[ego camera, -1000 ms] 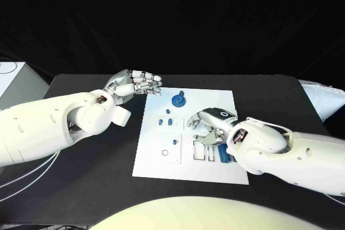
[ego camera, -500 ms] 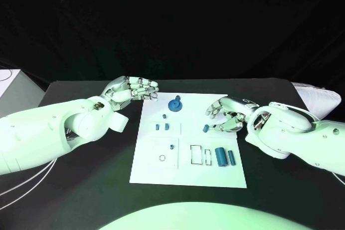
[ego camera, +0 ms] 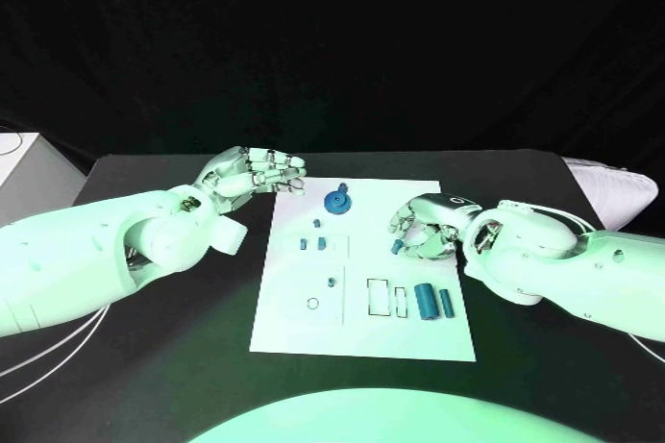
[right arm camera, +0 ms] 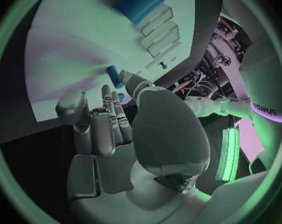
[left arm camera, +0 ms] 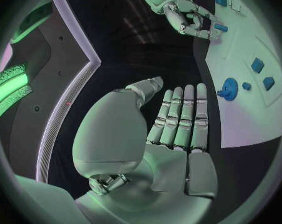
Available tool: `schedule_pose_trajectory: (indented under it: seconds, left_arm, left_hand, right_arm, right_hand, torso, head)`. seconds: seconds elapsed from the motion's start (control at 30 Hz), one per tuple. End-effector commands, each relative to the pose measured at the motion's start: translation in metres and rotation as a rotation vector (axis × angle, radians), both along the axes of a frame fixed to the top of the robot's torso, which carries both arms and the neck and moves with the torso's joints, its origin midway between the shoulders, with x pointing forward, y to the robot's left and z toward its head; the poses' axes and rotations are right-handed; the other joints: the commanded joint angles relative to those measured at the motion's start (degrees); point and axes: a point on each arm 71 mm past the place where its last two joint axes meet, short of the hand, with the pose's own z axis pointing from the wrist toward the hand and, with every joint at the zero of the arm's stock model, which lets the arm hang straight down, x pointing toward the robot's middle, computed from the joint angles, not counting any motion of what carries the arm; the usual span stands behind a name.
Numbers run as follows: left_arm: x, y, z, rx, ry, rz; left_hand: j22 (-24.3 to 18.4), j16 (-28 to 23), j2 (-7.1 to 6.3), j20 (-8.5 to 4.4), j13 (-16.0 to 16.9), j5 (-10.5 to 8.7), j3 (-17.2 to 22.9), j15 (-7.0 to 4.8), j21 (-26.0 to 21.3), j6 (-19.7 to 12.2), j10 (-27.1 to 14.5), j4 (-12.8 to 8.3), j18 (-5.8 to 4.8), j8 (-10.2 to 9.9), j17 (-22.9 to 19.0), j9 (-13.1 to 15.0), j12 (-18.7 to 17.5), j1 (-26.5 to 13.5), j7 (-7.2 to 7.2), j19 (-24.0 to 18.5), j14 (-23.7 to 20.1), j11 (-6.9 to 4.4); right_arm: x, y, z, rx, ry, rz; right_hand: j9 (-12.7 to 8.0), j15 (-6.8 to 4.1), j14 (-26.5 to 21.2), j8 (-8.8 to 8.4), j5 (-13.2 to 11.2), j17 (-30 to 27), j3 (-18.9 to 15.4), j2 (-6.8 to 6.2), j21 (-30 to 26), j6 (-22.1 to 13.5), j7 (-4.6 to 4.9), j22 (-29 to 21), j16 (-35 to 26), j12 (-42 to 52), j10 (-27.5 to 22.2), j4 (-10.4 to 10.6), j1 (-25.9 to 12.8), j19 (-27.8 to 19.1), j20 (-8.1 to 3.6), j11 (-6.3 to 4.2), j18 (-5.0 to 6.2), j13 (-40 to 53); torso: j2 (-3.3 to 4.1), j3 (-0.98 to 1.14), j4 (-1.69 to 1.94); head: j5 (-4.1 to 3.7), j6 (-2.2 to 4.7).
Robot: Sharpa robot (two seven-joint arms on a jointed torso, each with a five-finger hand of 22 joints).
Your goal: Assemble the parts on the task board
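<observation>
Blue peg (ego camera: 398, 243) is pinched in the right hand (ego camera: 423, 230), over the task board (ego camera: 416, 342) mid-right. Left hand (ego camera: 258, 171) hangs empty, fingers loosely curled, off the far-left corner. IMO keep peg vertical & line up w/ its hole before lowering.

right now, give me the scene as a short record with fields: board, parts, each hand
board: white task board in the middle of the black table
left hand: left hand at the board's far left corner, fingers curled, holding nothing
right hand: right hand over the board's right side, pinching a small blue peg
gear: blue gear on the board's far part
cylinders: two blue cylinders lying beside the slots
small parts: small blue pieces on the board's left half
</observation>
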Motion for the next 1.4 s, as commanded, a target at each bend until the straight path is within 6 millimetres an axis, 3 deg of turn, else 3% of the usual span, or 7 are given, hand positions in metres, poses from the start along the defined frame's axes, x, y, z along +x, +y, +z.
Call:
schedule_pose_trajectory:
  seconds: [0.03, 0.3, 0.6, 0.63, 0.77, 1.1, 1.4]
  left_arm:
    - [-0.001, -0.002, 0.0, 0.0, -0.009, -0.02]
    - [-0.001, -0.002, 0.0, 0.001, -0.007, -0.019]
    - [-0.001, -0.002, -0.001, 0.0, -0.003, -0.018]
    - [-0.001, -0.002, -0.001, 0.0, -0.002, -0.018]
    - [-0.001, -0.002, -0.001, 0.001, 0.0, -0.018]
    - [-0.001, -0.002, -0.002, 0.002, 0.005, -0.019]
    - [-0.002, -0.001, -0.003, 0.005, 0.011, -0.02]
  left_hand:
    - [0.0, -0.2, 0.38, -0.15, 0.1, 0.28, -0.3, 0.2, -0.2, -0.4, -0.1, -0.2, 0.53, -0.1, 0.0, -0.1, 0.1, -0.1, 0.62, 0.4, 0.0, -0.07]
    - [-0.1, -0.2, 0.41, -0.15, 0.1, 0.28, -0.3, 0.2, -0.2, -0.4, -0.1, -0.2, 0.53, -0.1, 0.1, -0.1, 0.1, -0.2, 0.62, 0.4, 0.0, -0.07]
    - [-0.1, -0.2, 0.46, -0.15, 0.1, 0.29, -0.3, 0.2, -0.2, -0.4, -0.1, -0.2, 0.53, -0.1, 0.1, -0.1, 0.1, -0.2, 0.63, 0.5, 0.0, -0.07]
    - [-0.1, -0.2, 0.46, -0.15, 0.1, 0.29, -0.3, 0.2, -0.2, -0.4, -0.1, -0.2, 0.53, -0.1, 0.1, -0.1, 0.1, -0.2, 0.63, 0.5, 0.0, -0.07]
    - [-0.1, -0.2, 0.46, -0.15, 0.1, 0.29, -0.3, 0.2, -0.2, -0.4, -0.1, -0.2, 0.53, -0.1, 0.1, -0.1, 0.1, -0.2, 0.63, 0.5, 0.0, -0.07]
    - [-0.1, -0.2, 0.47, -0.14, 0.1, 0.29, -0.3, 0.21, -0.3, -0.4, -0.2, -0.1, 0.53, -0.1, 0.1, -0.1, 0.1, -0.3, 0.64, 0.5, 0.0, -0.06]
    - [-0.1, -0.2, 0.51, -0.13, 0.1, 0.29, -0.4, 0.21, -0.3, -0.4, -0.2, -0.1, 0.53, -0.1, 0.1, -0.1, 0.1, -0.4, 0.66, 0.5, 0.0, -0.05]
  right_arm:
    - [-0.002, 0.005, -0.004, -0.047, -0.002, 0.032]
    - [-0.004, 0.01, -0.012, -0.101, 0.008, 0.055]
    - [-0.005, 0.014, -0.012, -0.113, -0.03, 0.053]
    - [-0.005, 0.013, -0.012, -0.113, -0.037, 0.05]
    - [-0.004, 0.013, -0.011, -0.114, -0.06, 0.04]
    - [-0.006, 0.014, -0.009, -0.115, -0.111, 0.039]
    - [-0.014, 0.019, -0.002, -0.079, -0.143, 0.053]
  right_hand:
    - [0.1, -0.37, 2.5, 0.36, -0.4, 0.1, 1.2, 0.24, 0.5, 1.1, -0.13, 0.2, 0.4, 0.5, 0.8, 0.3, 0.3, 0.6, -0.02, -0.17, -1.16, 0.0]
    - [1.0, -1.94, 2.6, 2.78, -0.6, 0.3, 6.5, 0.35, 1.5, 6.9, -2.17, 1.3, 0.6, 1.7, 5.5, 1.4, -0.3, 1.2, -1.4, -1.99, -1.39, -0.1]
    - [1.4, -2.16, 2.7, 3.46, -0.6, 0.2, 8.0, 0.36, 1.5, 8.4, -2.48, 1.5, 0.6, 1.4, 7.4, 1.5, -0.6, 1.3, -1.66, -2.33, -1.43, -0.1]
    - [1.5, -2.21, 2.7, 3.58, -2.8, 0.2, 9.2, 0.73, 1.5, 8.6, -2.45, 1.6, 0.6, 1.1, 7.9, 1.3, -0.2, 1.3, -1.76, -2.37, -1.43, -0.2]
    - [1.6, -2.21, 2.6, 3.6, -3.1, 0.0, 10.3, 0.68, 1.4, 8.7, -2.41, 1.6, 0.5, 0.8, 8.3, 0.8, 0.1, 1.3, -1.79, -2.39, -1.42, -0.2]
    - [2.6, -2.87, 2.7, 4.73, -4.9, 0.1, 15.3, 1.69, 3.2, 10.6, -2.37, 3.5, 0.5, 0.9, 12.3, -4.0, 3.0, 1.8, -2.46, -3.01, -1.71, 0.6]
    - [2.8, -3.1, 2.8, 4.85, -6.7, 0.6, 15.9, 1.97, 4.9, 11.0, -2.51, 4.9, 0.8, 1.0, 13.6, -4.8, 2.8, 2.4, -2.62, -3.31, -2.04, 1.1]
  torso:
    - [-0.01, -0.01, 0.04]
    - [-0.02, -0.01, -0.04]
    - [-0.05, 0.02, -0.05]
    - [-0.04, 0.02, -0.04]
    - [-0.03, 0.01, -0.02]
    - [-0.03, 0.04, -0.01]
    - [-0.09, -0.02, 0.0]
  head:
    - [0.07, -0.16]
    - [0.14, -0.44]
    - [0.12, -0.49]
    - [0.11, -0.51]
    - [0.06, -0.5]
    - [0.13, -0.54]
    - [0.36, -0.35]
